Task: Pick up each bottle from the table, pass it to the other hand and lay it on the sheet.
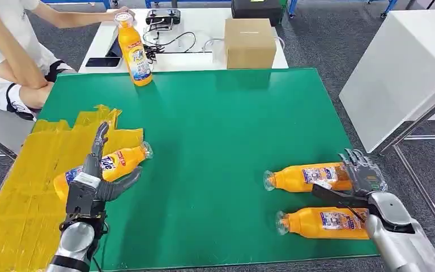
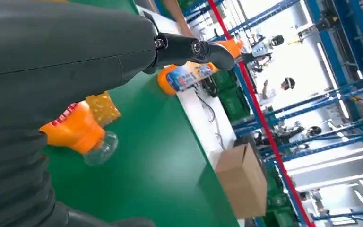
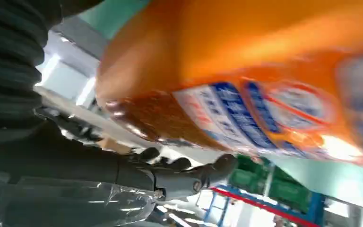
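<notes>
Already one orange detergent bottle (image 1: 103, 168) lies on the crinkled yellow sheet (image 1: 28, 187), the left hand (image 1: 97, 182) spread empty over it. The right hand (image 1: 358, 180) reaches the farther lying bottle (image 1: 306, 177) of two; whether it grips cannot be told. Full, smooth plastic probably feels heavy and slippery, so the labelled middle suits best. A person steadies an upright bottle (image 1: 133, 50) on the green mat (image 1: 215, 147); a cardboard box (image 1: 250, 43) sits beyond.

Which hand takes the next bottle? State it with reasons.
Right. The right hand sits at the base of the far bottle, with the near bottle just beside it. The left hand is spread over the laid bottle on the yellow sheet, across the mat.
</notes>
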Motion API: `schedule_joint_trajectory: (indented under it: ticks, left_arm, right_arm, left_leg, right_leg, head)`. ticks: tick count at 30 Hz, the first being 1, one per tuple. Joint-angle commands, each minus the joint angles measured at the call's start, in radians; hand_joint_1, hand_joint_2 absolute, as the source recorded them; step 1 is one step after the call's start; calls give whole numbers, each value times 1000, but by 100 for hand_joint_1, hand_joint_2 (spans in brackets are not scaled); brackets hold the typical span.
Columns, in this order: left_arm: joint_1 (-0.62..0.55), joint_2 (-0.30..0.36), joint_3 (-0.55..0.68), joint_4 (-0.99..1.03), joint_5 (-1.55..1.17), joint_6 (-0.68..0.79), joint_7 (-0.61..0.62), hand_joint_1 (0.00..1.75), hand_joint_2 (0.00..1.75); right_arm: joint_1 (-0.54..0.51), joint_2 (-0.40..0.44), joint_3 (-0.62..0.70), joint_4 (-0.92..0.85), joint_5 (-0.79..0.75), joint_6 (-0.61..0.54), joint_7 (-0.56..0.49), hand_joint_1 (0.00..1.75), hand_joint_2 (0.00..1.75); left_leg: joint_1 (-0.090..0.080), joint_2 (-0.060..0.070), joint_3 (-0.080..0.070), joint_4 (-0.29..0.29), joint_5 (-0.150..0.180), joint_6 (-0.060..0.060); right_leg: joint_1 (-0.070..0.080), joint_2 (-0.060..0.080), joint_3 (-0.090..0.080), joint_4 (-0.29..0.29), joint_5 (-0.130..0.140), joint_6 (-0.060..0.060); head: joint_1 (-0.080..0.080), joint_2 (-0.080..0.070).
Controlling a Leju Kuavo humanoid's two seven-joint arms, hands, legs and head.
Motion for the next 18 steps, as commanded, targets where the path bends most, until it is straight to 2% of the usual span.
schedule_joint_trajectory:
  ticks: [1,6,7,8,9,10,18]
  left_arm:
    - [-70,-3,-53,120,23,-7,-5,0,175]
    - [-71,-5,-55,123,38,-2,-5,0,175]
    - [-71,-5,-54,125,40,-2,-4,0,175]
    - [-73,-6,-52,130,46,-1,-4,0,175]
    - [-73,-6,-52,130,46,-1,-4,0,175]
    - [-77,-7,-51,138,51,0,-7,0,175]
    - [-82,-7,-52,144,54,0,-9,0,175]
  right_arm:
    - [-128,103,177,247,-19,-1,-81,12,175]
    - [-154,110,243,271,-17,18,-71,17,175]
    - [-155,109,250,276,-20,21,-73,24,175]
    - [-159,106,264,285,-32,38,-81,54,175]
    - [-159,106,264,285,-32,38,-81,54,175]
    - [-165,100,271,296,-51,65,-93,155,175]
    - [-170,92,278,303,-62,81,-100,155,175]
  left_leg:
    - [1,4,6,-2,0,-2]
    - [2,2,8,-2,0,-1]
    - [2,3,9,-2,0,-2]
    - [2,2,9,-2,0,-1]
    - [2,2,10,-2,0,-1]
    - [2,2,10,-1,0,-1]
    - [2,0,13,-1,0,-1]
  right_leg:
    - [1,3,6,-3,1,0]
    - [1,2,8,-3,1,0]
    - [1,2,9,-4,1,0]
    - [1,2,9,-3,1,0]
    - [1,1,9,-3,1,0]
    - [1,1,9,-2,1,0]
    - [1,0,13,-3,1,0]
  head:
    - [0,0]
    - [0,0]
    - [0,0]
    - [0,0]
    - [0,0]
    - [0,0]
    - [0,0]
